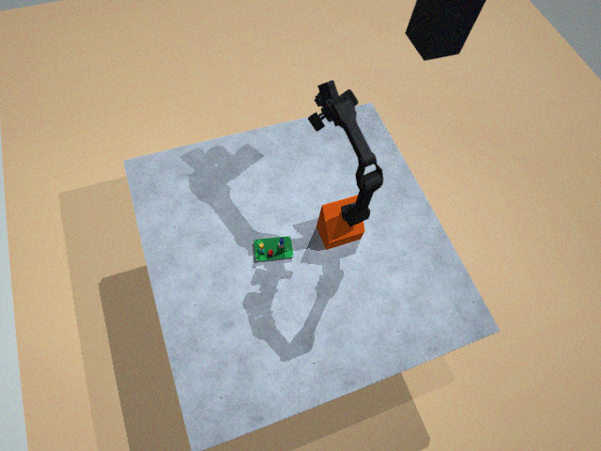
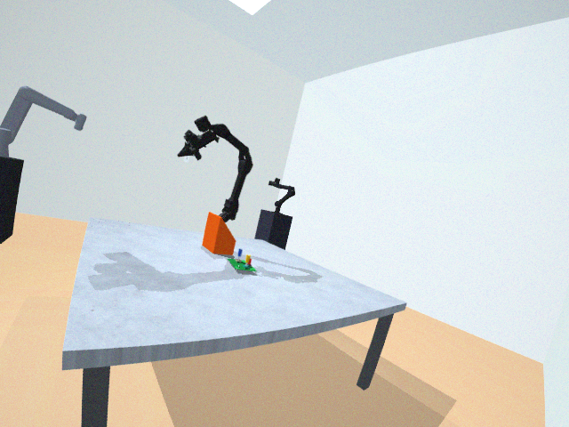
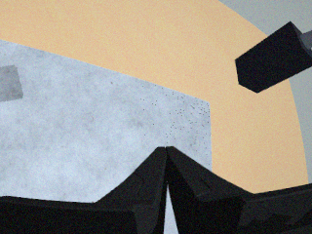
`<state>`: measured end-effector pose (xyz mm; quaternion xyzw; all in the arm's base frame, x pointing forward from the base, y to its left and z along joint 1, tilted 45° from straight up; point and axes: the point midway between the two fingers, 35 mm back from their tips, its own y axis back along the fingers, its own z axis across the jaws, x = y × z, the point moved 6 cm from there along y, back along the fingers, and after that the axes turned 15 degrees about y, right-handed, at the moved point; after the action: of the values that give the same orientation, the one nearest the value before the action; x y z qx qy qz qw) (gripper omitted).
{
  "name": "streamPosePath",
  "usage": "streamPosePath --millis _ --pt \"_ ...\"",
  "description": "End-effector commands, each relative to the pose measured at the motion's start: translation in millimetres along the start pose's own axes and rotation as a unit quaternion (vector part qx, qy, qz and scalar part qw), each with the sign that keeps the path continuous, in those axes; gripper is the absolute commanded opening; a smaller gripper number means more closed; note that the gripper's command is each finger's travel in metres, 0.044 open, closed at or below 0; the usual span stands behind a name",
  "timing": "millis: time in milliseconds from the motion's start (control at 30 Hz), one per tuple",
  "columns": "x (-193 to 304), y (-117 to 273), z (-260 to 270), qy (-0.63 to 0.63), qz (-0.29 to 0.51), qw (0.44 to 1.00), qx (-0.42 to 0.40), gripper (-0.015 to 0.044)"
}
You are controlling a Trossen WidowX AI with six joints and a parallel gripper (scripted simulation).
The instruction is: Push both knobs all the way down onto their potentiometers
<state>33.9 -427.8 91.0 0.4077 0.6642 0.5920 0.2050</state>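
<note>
The green circuit board (image 1: 270, 241) (image 2: 242, 268) stands on the table in front of the orange base. A blue knob (image 1: 281, 241) (image 2: 239, 252) stands high near one end, with a grey part below it. A yellow knob (image 1: 261, 244) (image 2: 248, 258) stands over a dark teal part near the other end. A red part (image 1: 269, 253) (image 2: 250, 262) sits lower beside the yellow knob. The views are too small to show whether either knob sits against its potentiometer. My gripper (image 2: 179, 155) (image 3: 166, 154) is shut and empty, high above the table and away from the board.
The orange base block (image 1: 342, 225) (image 2: 215, 234) carries the arm and stands close to the board. The grey table (image 1: 339, 364) (image 2: 183, 317) (image 3: 88, 136) has a corner in the wrist view. A black pedestal (image 1: 444, 29) (image 3: 273, 58) stands beyond the table.
</note>
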Motion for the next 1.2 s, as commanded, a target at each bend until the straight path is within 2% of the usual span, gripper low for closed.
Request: streamPosePath --millis 0,567,1167 --pt "-11.9 3.9 38.4 0.065 -0.017 0.997 -0.03 0.0" --pt "-20.0 23.7 198.1 0.309 -0.072 0.937 -0.145 0.0" --pt "39.0 32.2 350.3 0.545 -0.104 0.789 -0.266 0.0"
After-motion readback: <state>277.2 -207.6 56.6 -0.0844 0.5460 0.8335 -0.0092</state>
